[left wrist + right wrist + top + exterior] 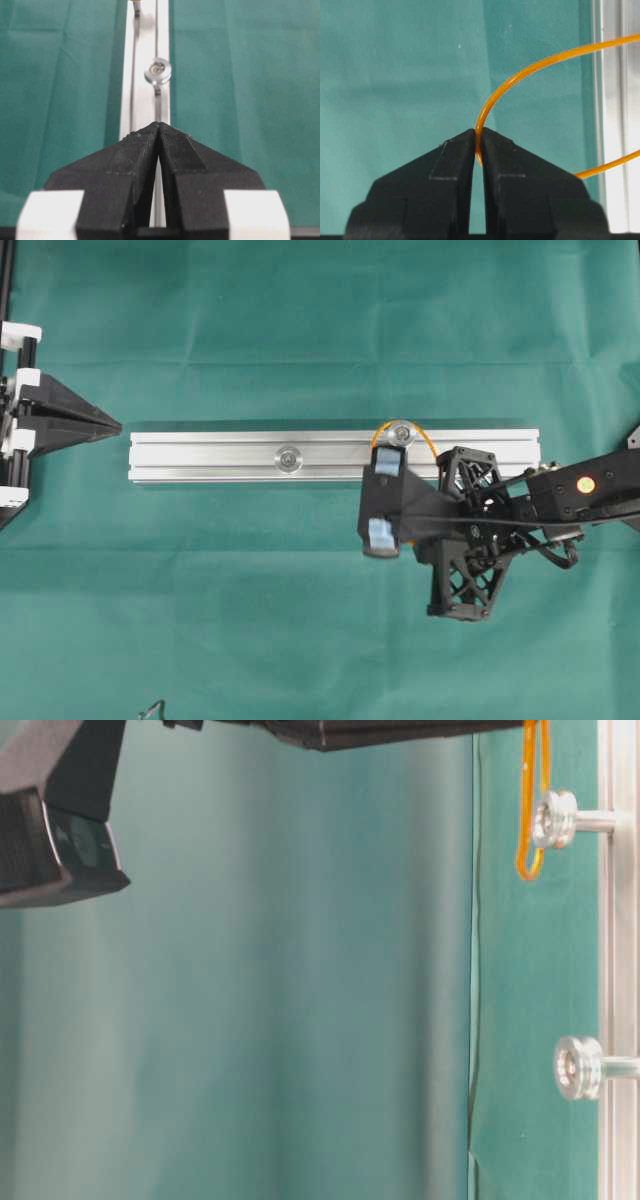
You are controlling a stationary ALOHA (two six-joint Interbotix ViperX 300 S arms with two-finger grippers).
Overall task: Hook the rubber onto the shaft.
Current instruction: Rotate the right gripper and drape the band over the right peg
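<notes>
Overhead exterior view: rubber (428, 443) already looped round the shaft (402, 433) near the right end of the rail (220, 456), yet not released, so hooking is not nearly done, with the band still at the height of the shaft's top and yet to be worked down. Right gripper (478, 145) clamped shut on the loop's near end. Left gripper (159, 131) closed on nothing, off the rail's left end. Thin, orange, pulled into a smooth arc.

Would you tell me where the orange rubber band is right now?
The rubber band is pinched in the right claw; in the overhead view it loops around the right-hand shaft on the aluminium rail, right of centre.
</notes>
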